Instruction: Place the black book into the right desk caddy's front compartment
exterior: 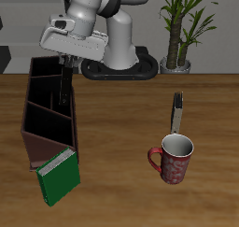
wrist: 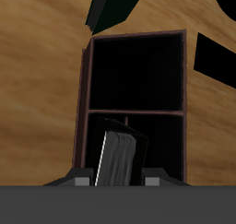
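My gripper (exterior: 65, 74) is shut on the black book (exterior: 65, 84) and holds it upright, low over the middle of the right desk caddy (exterior: 27, 119). In the wrist view the black book (wrist: 121, 155), with its white page edge, hangs between my fingers (wrist: 83, 182) inside the caddy (wrist: 83, 89), in a middle section. An empty section lies beyond it toward the front. The gripper (wrist: 118, 180) itself shows as its fingertips and a broad dark grey strip across the bottom.
A green book (exterior: 58, 177) leans at the caddy's front end and also shows in the wrist view (wrist: 114, 6). A red mug (exterior: 173, 159) stands nearer the table's front edge, with a thin dark upright book (exterior: 177, 112) behind it. A potted plant (exterior: 177, 44) stands at the back.
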